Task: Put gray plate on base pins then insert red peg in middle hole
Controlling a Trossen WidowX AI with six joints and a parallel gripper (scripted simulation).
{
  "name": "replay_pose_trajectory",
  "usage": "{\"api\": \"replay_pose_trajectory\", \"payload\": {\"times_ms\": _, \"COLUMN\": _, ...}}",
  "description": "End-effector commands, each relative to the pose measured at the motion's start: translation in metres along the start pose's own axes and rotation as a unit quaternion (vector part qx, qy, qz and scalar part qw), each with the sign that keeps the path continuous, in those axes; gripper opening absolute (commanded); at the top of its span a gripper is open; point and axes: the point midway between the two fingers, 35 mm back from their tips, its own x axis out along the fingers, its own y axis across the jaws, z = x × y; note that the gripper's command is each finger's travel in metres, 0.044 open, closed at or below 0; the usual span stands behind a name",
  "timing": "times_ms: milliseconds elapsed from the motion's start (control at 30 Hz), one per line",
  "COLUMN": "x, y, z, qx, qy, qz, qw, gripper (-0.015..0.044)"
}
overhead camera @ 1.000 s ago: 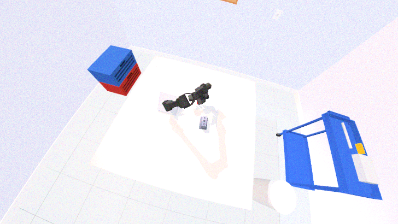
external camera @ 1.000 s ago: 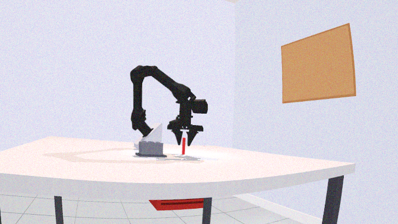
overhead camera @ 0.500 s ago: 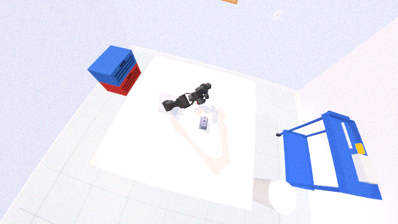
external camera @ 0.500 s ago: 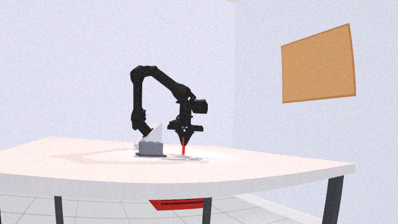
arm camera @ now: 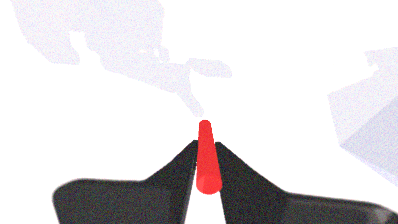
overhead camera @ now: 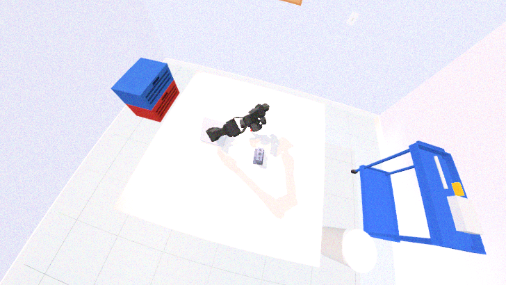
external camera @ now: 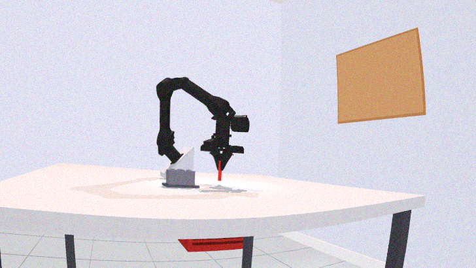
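Note:
My gripper (overhead camera: pixel 254 127) (external camera: pixel 220 168) (arm camera: pixel 206 145) points down and is shut on the red peg (external camera: pixel 219 175) (arm camera: pixel 205 160). The peg hangs upright a little above the table, its lower end well below the fingertips. Only a speck of it shows in the top view. The gray plate (overhead camera: pixel 258 156) (external camera: pixel 180 178) lies flat on the thin, darker base (external camera: pixel 196 186); dark spots show in a row on its top in the top view. It stands a short way from the gripper, to its left in the exterior view. The pins are too small to make out clearly.
The white table (overhead camera: pixel 212 198) (external camera: pixel 299 199) carries the arm's white wedge mount (external camera: pixel 187 163), behind the plate in the exterior view. Off the table are blue and red crates (overhead camera: pixel 141 81), a blue cart (overhead camera: pixel 380 201) and a round white object (overhead camera: pixel 359 250). Arm shadows fall across the table.

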Motion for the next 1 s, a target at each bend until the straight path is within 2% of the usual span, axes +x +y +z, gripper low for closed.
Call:
{"api": "replay_pose_trajectory", "payload": {"times_ms": 0, "x": -0.014, "y": 0.003, "z": 0.0, "qx": 0.005, "qy": 0.004, "qz": 0.004, "qw": 1.0, "gripper": 0.0}}
{"api": "replay_pose_trajectory", "payload": {"times_ms": 567, "x": -0.068, "y": 0.005, "z": -0.001, "qx": 0.005, "qy": 0.005, "qz": 0.004, "qw": 1.0, "gripper": 0.0}}
{"api": "replay_pose_trajectory", "payload": {"times_ms": 600, "x": -0.056, "y": 0.005, "z": -0.001, "qx": 0.0, "qy": 0.001, "qz": 0.001, "qw": 1.0, "gripper": 0.0}}
{"api": "replay_pose_trajectory", "payload": {"times_ms": 967, "x": -0.059, "y": 0.011, "z": 0.021, "qx": -0.005, "qy": 0.006, "qz": 0.004, "qw": 1.0, "gripper": 0.0}}
